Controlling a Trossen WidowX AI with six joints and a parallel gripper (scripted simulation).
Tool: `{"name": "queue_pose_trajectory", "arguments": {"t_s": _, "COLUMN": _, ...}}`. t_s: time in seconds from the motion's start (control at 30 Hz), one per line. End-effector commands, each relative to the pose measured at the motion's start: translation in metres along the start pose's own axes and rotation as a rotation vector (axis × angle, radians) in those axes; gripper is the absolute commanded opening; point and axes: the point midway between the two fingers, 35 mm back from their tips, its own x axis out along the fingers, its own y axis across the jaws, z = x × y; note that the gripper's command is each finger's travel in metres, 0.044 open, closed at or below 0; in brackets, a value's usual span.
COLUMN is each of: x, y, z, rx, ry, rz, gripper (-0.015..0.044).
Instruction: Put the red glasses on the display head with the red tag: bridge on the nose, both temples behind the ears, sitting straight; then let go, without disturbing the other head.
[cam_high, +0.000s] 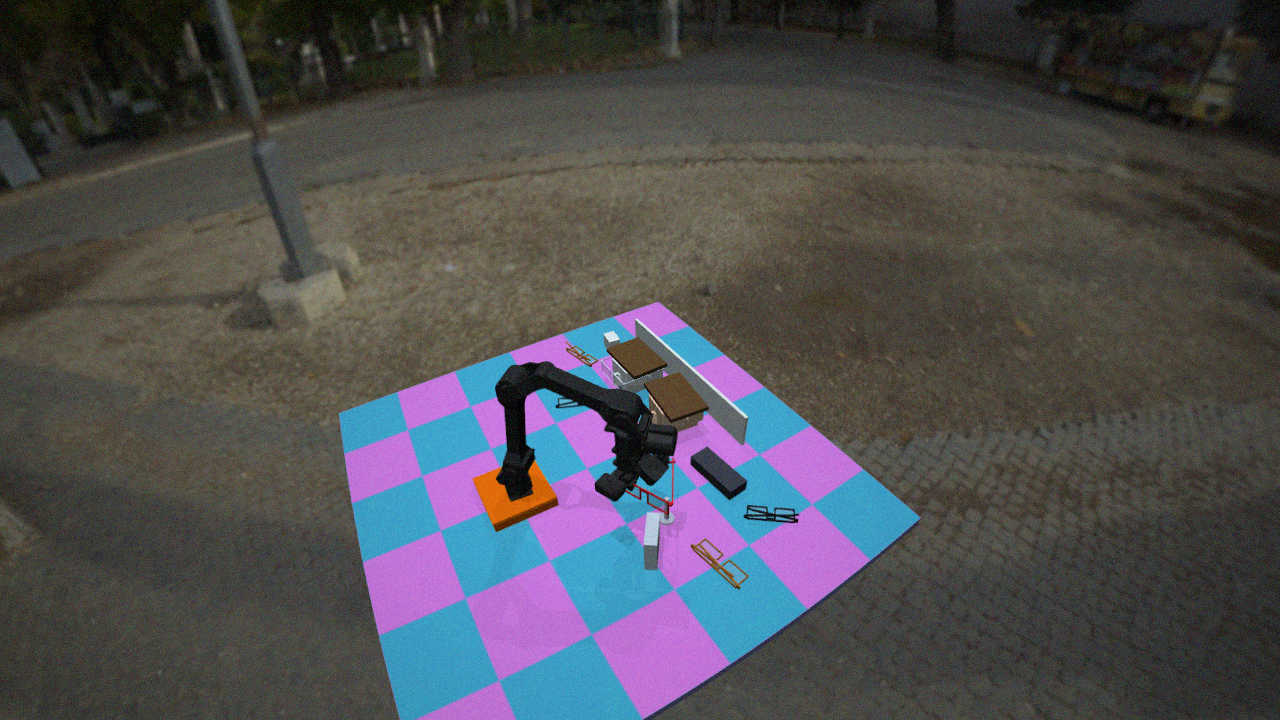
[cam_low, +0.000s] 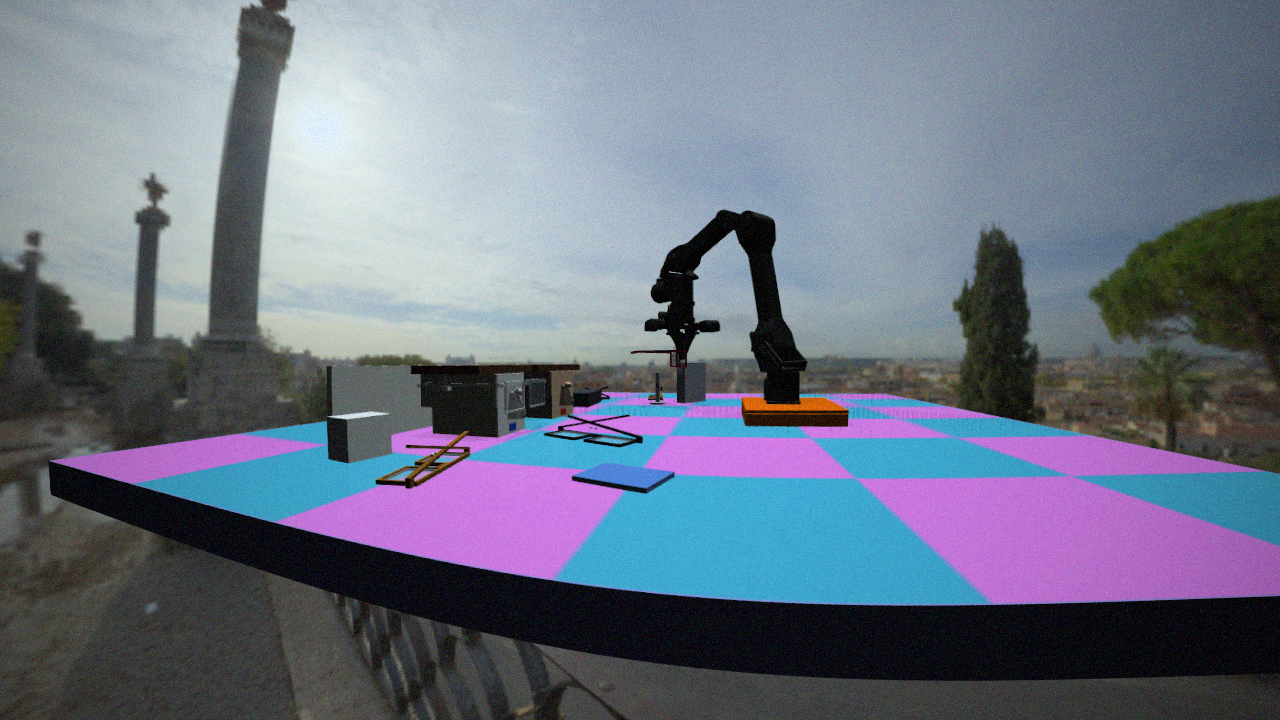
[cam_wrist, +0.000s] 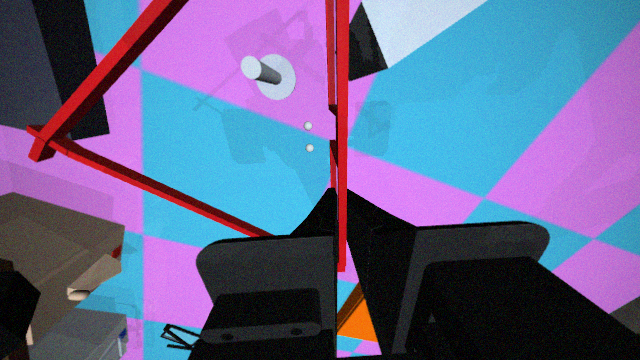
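My gripper (cam_wrist: 336, 194) (cam_low: 682, 355) is shut on the red glasses (cam_wrist: 343, 120) (cam_low: 653, 351) at one end of their front bar. The glasses hang above the table with their temples spread to the left in the wrist view. The display head with the red tag (cam_high: 675, 396) (cam_low: 554, 399) (cam_wrist: 55, 235) is tan with a brown top. It stands apart from the glasses, at the lower left of the wrist view. The other head (cam_high: 637, 358) (cam_low: 508, 402) (cam_wrist: 97, 327) is grey with a blue tag and stands beside it. In the top view the arm hides my fingertips.
A post on a round base (cam_high: 666, 518) (cam_wrist: 251, 67) stands below the glasses, beside an upright grey block (cam_high: 651, 543) (cam_low: 691, 383). A dark box (cam_high: 717, 473) lies nearby. A white panel (cam_high: 717, 400) (cam_low: 366, 394) stands behind the heads. Black and orange-brown glasses and a blue plate (cam_low: 623, 476) lie around.
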Motion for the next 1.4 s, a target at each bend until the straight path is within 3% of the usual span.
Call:
{"name": "queue_pose_trajectory", "arguments": {"t_s": 0.0, "x": 0.0, "y": -0.003, "z": 0.004, "rx": 0.039, "ry": -0.001, "rz": -0.003, "gripper": 0.0}}
{"name": "queue_pose_trajectory", "arguments": {"t_s": 0.57, "x": 0.059, "y": -0.003, "z": 0.004, "rx": 0.039, "ry": -0.001, "rz": -0.003, "gripper": 0.0}}
{"name": "queue_pose_trajectory", "arguments": {"t_s": 1.37, "x": 0.06, "y": -0.01, "z": -0.006, "rx": 0.039, "ry": 0.0, "rz": -0.004, "gripper": 0.0}}
